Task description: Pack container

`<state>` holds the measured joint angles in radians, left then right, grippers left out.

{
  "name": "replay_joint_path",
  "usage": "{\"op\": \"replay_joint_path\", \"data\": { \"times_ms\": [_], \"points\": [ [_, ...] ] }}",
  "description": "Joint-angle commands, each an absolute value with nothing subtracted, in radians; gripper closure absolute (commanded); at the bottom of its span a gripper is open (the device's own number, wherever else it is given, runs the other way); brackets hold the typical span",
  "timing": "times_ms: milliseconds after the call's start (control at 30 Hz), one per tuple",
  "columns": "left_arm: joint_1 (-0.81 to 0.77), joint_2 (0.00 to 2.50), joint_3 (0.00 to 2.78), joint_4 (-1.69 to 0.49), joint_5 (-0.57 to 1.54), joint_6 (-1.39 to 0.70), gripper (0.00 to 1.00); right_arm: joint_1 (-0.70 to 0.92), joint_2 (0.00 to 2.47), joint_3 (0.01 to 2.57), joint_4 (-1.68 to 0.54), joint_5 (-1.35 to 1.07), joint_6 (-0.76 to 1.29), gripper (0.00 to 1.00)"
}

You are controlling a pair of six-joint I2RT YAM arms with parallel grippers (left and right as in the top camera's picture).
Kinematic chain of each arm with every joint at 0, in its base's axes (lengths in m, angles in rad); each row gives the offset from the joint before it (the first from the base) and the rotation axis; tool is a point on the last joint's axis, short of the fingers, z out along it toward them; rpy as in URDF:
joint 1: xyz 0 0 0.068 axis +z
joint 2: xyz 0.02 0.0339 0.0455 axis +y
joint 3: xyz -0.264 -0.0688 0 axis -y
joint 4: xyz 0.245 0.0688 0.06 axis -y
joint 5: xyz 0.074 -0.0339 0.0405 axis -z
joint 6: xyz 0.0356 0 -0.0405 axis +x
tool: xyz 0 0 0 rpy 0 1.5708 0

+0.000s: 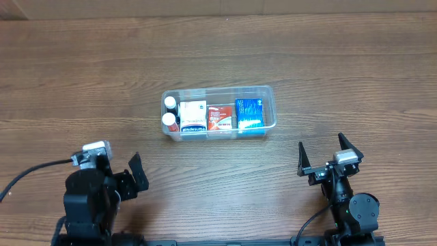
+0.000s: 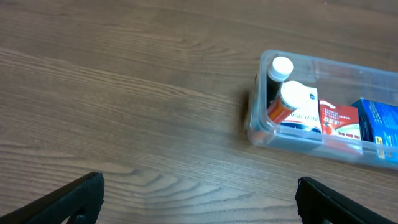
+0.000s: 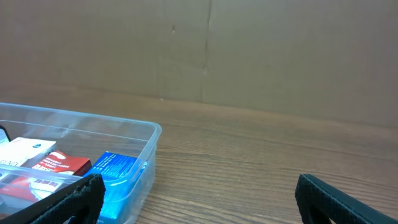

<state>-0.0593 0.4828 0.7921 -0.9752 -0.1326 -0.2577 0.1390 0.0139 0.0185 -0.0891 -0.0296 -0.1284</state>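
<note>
- Currently looking at a clear container (image 1: 218, 89) sitting mid-table (image 1: 341, 55), well apart from both arms.
- Already holding two white-capped bottles (image 1: 168, 111) at its left end, then a white box (image 1: 193, 116), a red box (image 1: 220, 117) and a blue box (image 1: 249, 114), packed side by side in one row.
- Finding the left gripper (image 2: 199, 190) spread wide and empty, raised over the near left of the table.
- Finding the right gripper (image 1: 321, 147) likewise spread wide, gripping nothing, at the near right.
- Seeing nothing loose on the table outside the container, so probably judging the packing close to done.
- Risking a shove: reaching in with jaws this wide could catch the rim and slide or tip such a light tub.
- Risking toppled bottles too, since standing upright near the left wall and easily knocked by a finger.
- Possibly misjudging the see-through wall and striking it on approach.
- Wedging anything more into that snug row could lever a box up and out.
</note>
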Motion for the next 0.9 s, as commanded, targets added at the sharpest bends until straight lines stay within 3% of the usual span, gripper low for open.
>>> {"op": "replay_joint_path", "data": {
  "times_ms": [0,300,567,700,867],
  "points": [
    [-0.066,0.366,0.701,-0.972,-0.115,-0.243,0.00,0.137,0.003,0.008,-0.081,-0.036,-0.131,0.00],
    [-0.066,0.005,0.398,-0.791,-0.073,-0.167,0.00,0.137,0.003,0.008,-0.081,-0.036,-0.131,0.00],
    [-0.065,0.003,0.139,-0.255,-0.043,0.113,0.00,0.137,0.003,0.008,-0.081,-0.036,-0.131,0.00],
    [-0.064,0.003,0.001,-0.009,-0.023,0.157,0.00,0.137,0.003,0.008,-0.081,-0.036,-0.131,0.00],
    [-0.057,0.003,0.004,-0.078,0.001,0.163,0.00,0.137,0.003,0.008,-0.081,-0.036,-0.131,0.00]
  ]
}}
